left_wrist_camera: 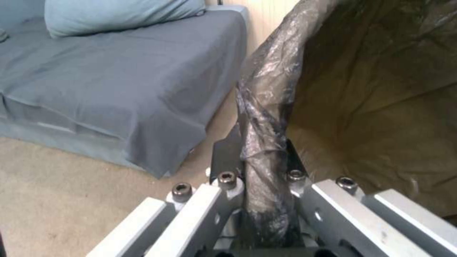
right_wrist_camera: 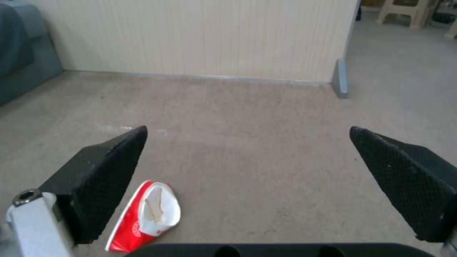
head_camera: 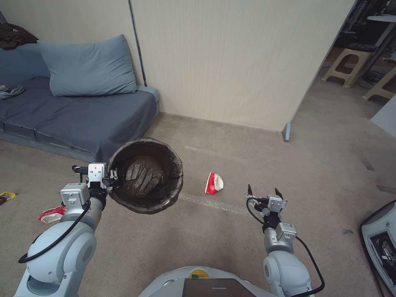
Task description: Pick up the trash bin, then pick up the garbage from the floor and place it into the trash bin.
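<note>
One trash bin; two crushed cups, maybe; one wrapper.

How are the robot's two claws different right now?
The left gripper is shut on the trash bin, pinching its bag-covered rim; the right gripper is wide open and holds nothing. The left gripper carries the bin off the floor; the right gripper is near a crushed red cup. Both reach forward.

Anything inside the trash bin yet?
No litter visible: the trash bin, gripped by the left gripper, shows its crumpled dark bag. Folds may hide scraps. A crushed cup lies on the floor.
</note>
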Tool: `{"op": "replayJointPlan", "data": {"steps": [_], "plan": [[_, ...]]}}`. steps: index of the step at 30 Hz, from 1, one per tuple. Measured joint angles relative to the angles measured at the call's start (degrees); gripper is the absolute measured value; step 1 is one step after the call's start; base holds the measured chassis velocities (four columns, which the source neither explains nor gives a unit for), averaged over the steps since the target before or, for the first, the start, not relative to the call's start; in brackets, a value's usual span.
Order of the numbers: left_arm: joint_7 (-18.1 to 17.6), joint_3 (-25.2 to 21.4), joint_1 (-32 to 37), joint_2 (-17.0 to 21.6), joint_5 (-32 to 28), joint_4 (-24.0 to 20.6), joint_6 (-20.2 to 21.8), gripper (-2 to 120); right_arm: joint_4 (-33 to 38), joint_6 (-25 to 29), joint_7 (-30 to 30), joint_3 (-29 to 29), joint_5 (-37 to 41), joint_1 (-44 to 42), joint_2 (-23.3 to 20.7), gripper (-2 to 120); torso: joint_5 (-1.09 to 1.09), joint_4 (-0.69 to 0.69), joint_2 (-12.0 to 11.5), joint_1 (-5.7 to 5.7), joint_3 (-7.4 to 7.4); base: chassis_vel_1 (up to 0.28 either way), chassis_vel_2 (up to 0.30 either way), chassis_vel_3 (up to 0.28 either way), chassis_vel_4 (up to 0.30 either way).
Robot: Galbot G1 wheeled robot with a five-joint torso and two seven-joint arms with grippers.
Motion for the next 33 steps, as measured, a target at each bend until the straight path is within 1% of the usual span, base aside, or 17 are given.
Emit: {"op": "replayJointPlan", "data": {"steps": [6,23,33], "plan": [[0.0,0.1,0.0,0.0,0.0,0.0,0.0,0,-0.2,0.1,0.0,0.1,0.0,0.2,-0.1,100,0.0,0.0,0.0,0.0,0.0,-0.05,0.058,0.057,-0.043],[0.1,0.0,-0.2,0.0,0.2,0.0,0.0,0,-0.5,0.1,0.0,0.0,-0.1,0.3,0.0,100,0.0,0.0,0.0,0.0,0.01,-0.094,0.091,0.089,-0.099],[0.1,0.0,-0.2,0.0,0.3,0.0,0.0,0,-0.5,0.1,0.0,0.0,-0.1,0.4,-0.1,100,0.0,-0.01,0.0,0.0,0.01,-0.04,0.032,0.039,-0.03]]}}
